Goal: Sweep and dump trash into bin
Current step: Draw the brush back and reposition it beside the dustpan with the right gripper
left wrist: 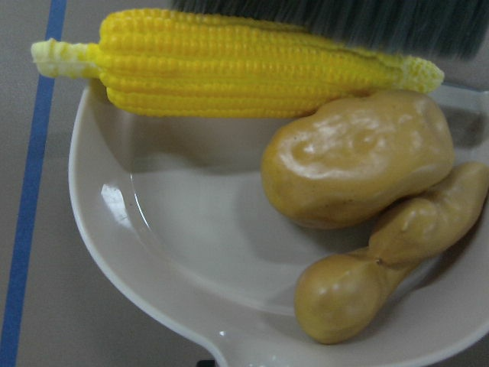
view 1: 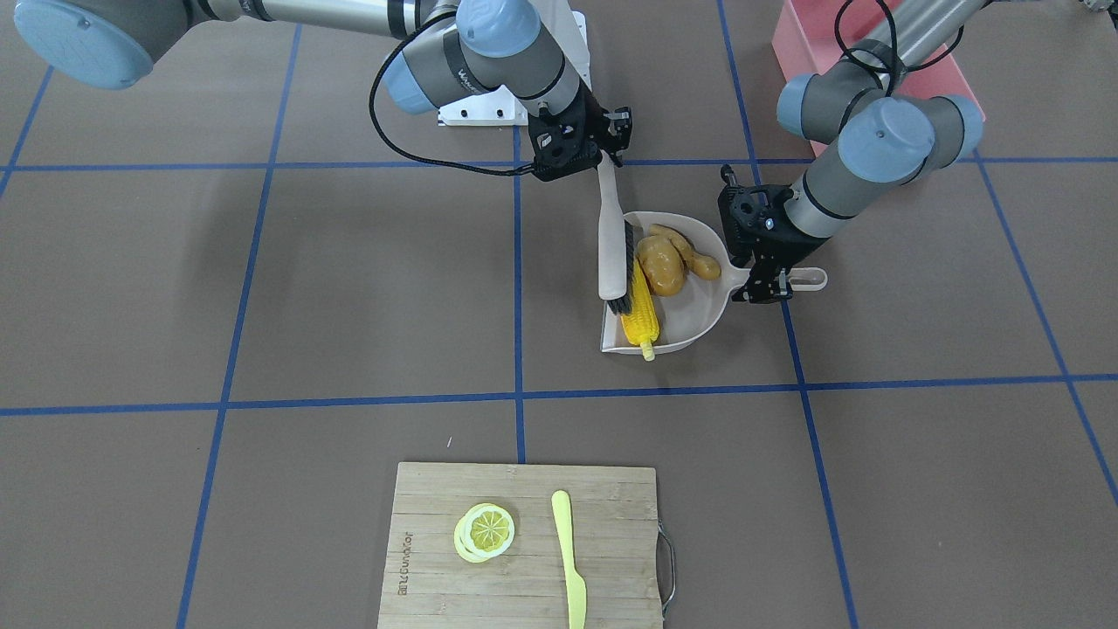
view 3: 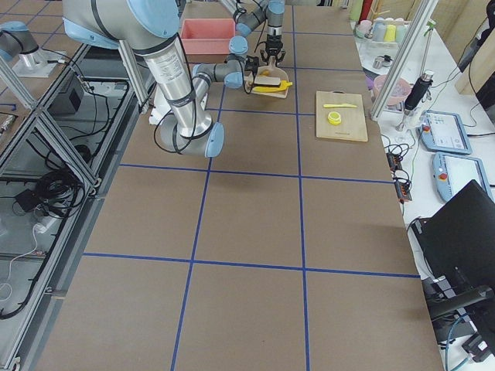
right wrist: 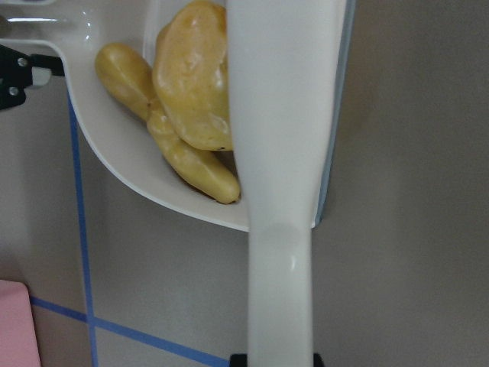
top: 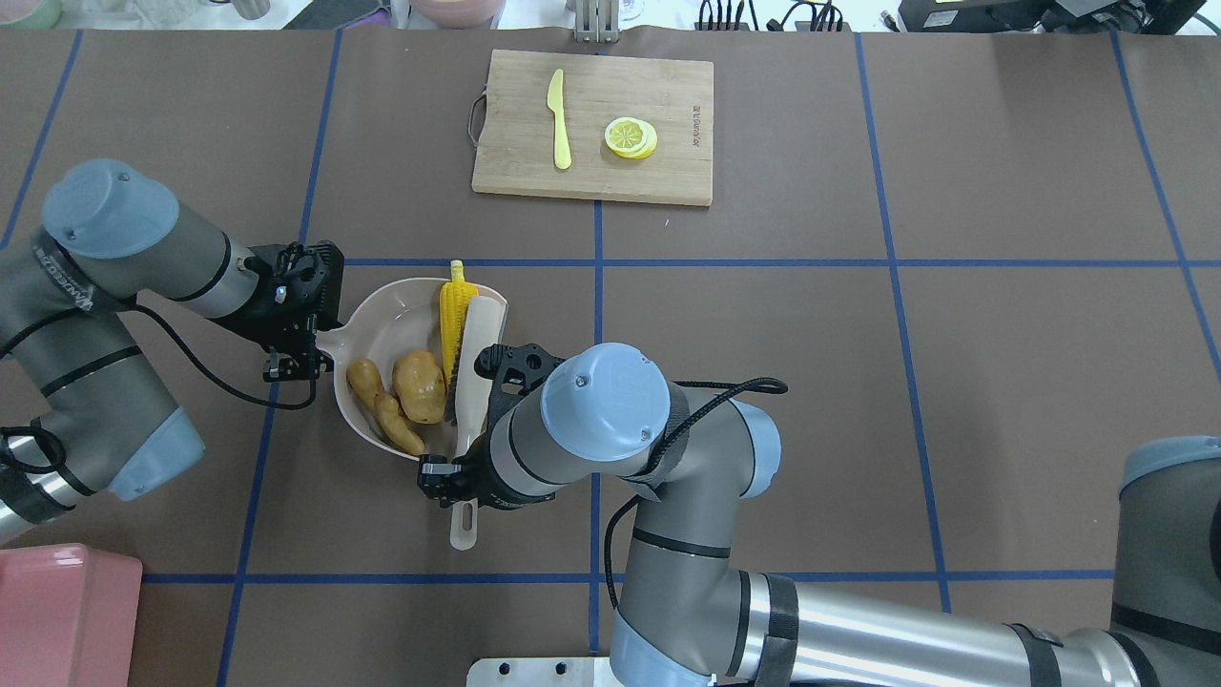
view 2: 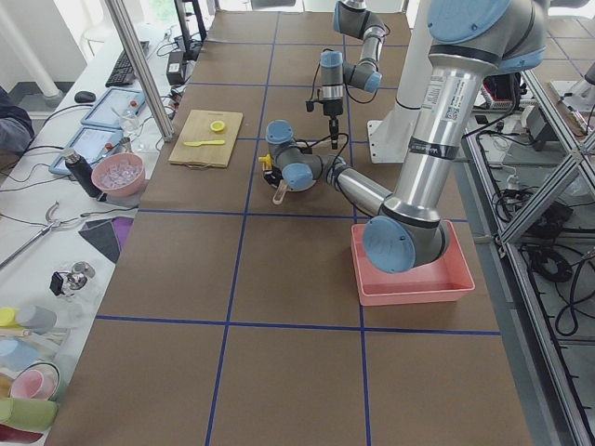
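Observation:
The beige dustpan (view 1: pixel 699 306) lies on the table and holds the yellow corn cob (view 1: pixel 639 306), the brownish potato (view 1: pixel 661 265) and the tan ginger root (view 1: pixel 690 253). My left gripper (view 1: pixel 773 284) is shut on the dustpan's handle. My right gripper (view 1: pixel 603 157) is shut on the white handle of the brush (view 1: pixel 611 245), whose black bristles press against the corn at the pan's open edge. The pink bin (top: pixel 57 611) stands apart at the robot's near left corner, behind my left arm. The left wrist view shows the corn (left wrist: pixel 244 65), potato (left wrist: pixel 359 157) and ginger (left wrist: pixel 382 267) inside the pan.
A bamboo cutting board (view 1: pixel 524 577) with lemon slices (view 1: pixel 485 530) and a yellow plastic knife (view 1: pixel 568 559) lies on the far side of the table. The right arm's wrist (top: pixel 606 401) hangs over the table beside the dustpan. Blue tape lines cross the brown mat.

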Controlling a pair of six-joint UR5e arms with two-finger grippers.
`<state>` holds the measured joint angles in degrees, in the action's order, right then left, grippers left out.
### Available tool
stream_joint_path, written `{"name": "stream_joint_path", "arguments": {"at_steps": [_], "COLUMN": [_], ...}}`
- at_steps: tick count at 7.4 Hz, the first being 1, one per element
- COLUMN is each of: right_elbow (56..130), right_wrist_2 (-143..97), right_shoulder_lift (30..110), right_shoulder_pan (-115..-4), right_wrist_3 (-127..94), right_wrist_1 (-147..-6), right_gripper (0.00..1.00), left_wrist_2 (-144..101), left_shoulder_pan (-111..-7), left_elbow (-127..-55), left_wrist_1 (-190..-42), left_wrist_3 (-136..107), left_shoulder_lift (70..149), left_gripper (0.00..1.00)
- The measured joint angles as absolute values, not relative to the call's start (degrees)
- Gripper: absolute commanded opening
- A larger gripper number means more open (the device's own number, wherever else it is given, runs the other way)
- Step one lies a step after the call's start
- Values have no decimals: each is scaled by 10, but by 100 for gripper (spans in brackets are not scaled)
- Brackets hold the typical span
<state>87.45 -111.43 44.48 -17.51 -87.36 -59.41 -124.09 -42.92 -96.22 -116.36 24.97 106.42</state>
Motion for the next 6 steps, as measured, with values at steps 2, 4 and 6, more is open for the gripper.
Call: {"name": "stream_joint_path", "arguments": {"at_steps": [2,4,6], "right_elbow": [875,887,929], "right_wrist_2": [-1113,-1114,-1134], "right_shoulder_lift": [451,469,499], "right_shoulder_pan": [-175,-176,-184], "right_wrist_3": [-873,-875,-876], "right_wrist_1": [-584,-585,-603], "right_gripper": [0,0,0], "left_wrist_2": [-1240,-1241,-1241], "left_shoulder_pan": [-429,-429,-430], "left_elbow": [-963,-965,-968], "left_wrist_1": [-1164,-1164,-1165], "left_wrist_3": [248,250,251], "left_shoulder_lift": [1064,1064,1059], "left_gripper": [44,61,65]}}
